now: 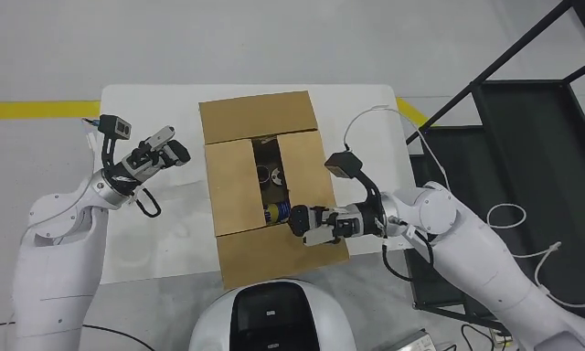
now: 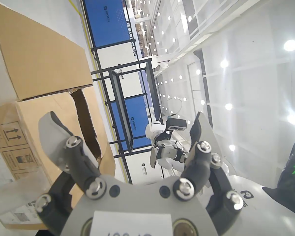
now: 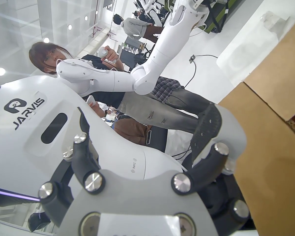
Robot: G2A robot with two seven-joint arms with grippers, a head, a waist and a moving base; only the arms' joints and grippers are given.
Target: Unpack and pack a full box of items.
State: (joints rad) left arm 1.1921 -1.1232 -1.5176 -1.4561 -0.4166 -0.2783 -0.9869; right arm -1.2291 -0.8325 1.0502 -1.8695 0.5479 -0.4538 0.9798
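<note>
Cardboard box (image 1: 259,118) lies open, so the spread right pincer (image 1: 302,225) should dip straight in, while the left pincer (image 1: 178,148) hangs spread beside it.

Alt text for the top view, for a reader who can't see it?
An open cardboard box sits on a white table, items inside. The right gripper is at the opening's near edge; the left gripper hangs open beside the box.

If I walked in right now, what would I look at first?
Probably the big brown cardboard box in the middle of the white table, with small items showing in the dark gap between its flaps. Then the robot's two hands: the right gripper open at the gap's near end, the left gripper open above the table beside the box.
</note>
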